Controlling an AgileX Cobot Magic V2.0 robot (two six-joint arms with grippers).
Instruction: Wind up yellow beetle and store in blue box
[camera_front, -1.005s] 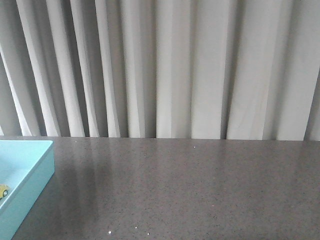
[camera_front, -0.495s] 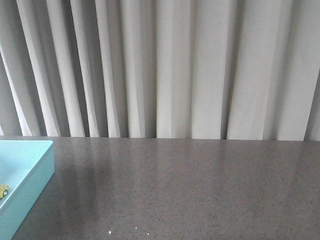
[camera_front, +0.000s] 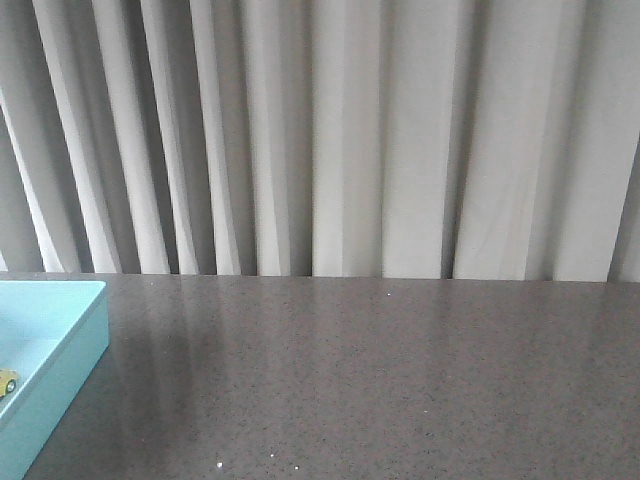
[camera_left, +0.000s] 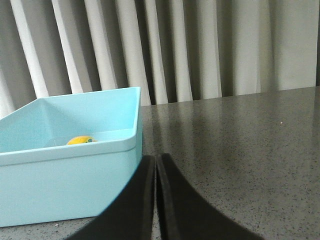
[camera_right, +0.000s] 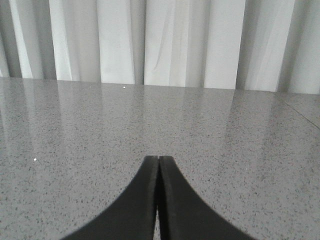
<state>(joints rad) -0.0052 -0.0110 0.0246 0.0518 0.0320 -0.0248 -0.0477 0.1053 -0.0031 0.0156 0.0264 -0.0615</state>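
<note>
Yellow beetle (camera_left: 81, 141) sits inside the blue box (camera_left: 70, 180), low on its floor, only its rounded top peeking over the near wall; from the front a sliver of it (camera_front: 7, 381) shows at the far left edge. That box rests on the grey speckled desk (camera_front: 380, 380), on its left side, before pale pleated curtains (camera_front: 330, 130). Left claw (camera_left: 155, 162) is pressed closed with nothing in it, just beside the box wall. Right claw (camera_right: 158, 162) is likewise closed and empty, over bare desk.
</note>
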